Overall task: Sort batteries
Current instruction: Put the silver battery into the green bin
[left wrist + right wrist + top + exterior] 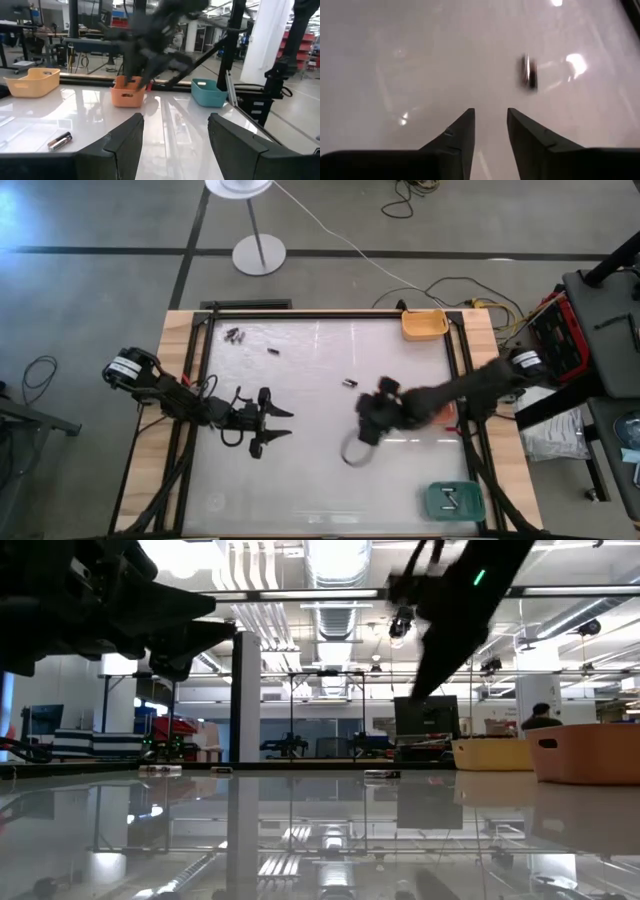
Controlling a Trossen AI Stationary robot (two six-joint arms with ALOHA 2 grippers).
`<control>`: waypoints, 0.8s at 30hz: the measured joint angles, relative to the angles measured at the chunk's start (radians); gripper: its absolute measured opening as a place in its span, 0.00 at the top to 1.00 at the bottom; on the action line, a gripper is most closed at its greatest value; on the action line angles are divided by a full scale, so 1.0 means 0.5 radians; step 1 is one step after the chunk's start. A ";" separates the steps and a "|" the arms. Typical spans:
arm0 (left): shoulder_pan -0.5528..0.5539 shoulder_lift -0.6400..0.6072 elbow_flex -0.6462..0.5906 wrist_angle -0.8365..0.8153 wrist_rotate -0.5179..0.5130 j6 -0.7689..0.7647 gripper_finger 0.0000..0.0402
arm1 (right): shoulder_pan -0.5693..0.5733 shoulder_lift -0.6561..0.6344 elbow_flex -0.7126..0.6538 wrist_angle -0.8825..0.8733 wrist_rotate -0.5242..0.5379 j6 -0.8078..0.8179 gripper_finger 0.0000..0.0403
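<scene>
Right gripper (490,127) part-open, empty, mid-table near battery (528,71); left gripper (175,137) open, clear.

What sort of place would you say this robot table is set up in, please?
Probably an open lab or workshop: exposed ceiling ducts and strip lights overhead, rows of workbenches with equipment behind the table, and loose cables on the concrete floor.

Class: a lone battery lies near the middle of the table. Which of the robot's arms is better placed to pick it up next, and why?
The right. Its gripper hovers just beside the lone battery, with nothing between its parted fingers, and its wrist view shows the battery right ahead. The left gripper waits open, farther off on the table's left side.
</scene>
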 joint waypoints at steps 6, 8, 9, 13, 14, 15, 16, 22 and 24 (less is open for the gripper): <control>-0.001 0.000 -0.009 -0.104 0.002 -0.031 0.49 | -0.329 0.121 -0.415 0.940 -0.004 -0.639 0.76; -0.001 0.000 -0.009 -0.146 0.002 -0.056 0.49 | -0.407 0.159 -0.534 1.202 -0.005 -0.735 0.76; -0.001 0.000 -0.009 -0.161 0.002 -0.062 0.49 | -0.447 0.183 -0.584 1.319 -0.005 -0.759 0.75; -0.001 0.000 -0.009 -0.170 0.002 -0.063 0.49 | -0.555 0.281 -0.661 1.572 -0.009 -0.798 0.71; -0.001 0.000 -0.009 -0.180 0.002 -0.063 0.49 | -0.572 0.303 -0.661 1.592 -0.014 -0.799 0.70; -0.001 0.000 -0.009 -0.182 0.002 -0.063 0.49 | -0.588 0.327 -0.661 1.598 -0.015 -0.807 0.69; -0.001 0.000 -0.009 -0.183 0.002 -0.062 0.49 | -0.601 0.349 -0.661 1.601 -0.016 -0.814 0.68; -0.001 0.000 -0.009 -0.217 0.003 -0.067 0.49 | -0.648 0.405 -0.655 1.641 -0.022 -0.815 0.65; -0.001 0.000 -0.009 -0.239 0.003 -0.068 0.49 | -0.648 0.401 -0.645 1.638 -0.021 -0.814 0.65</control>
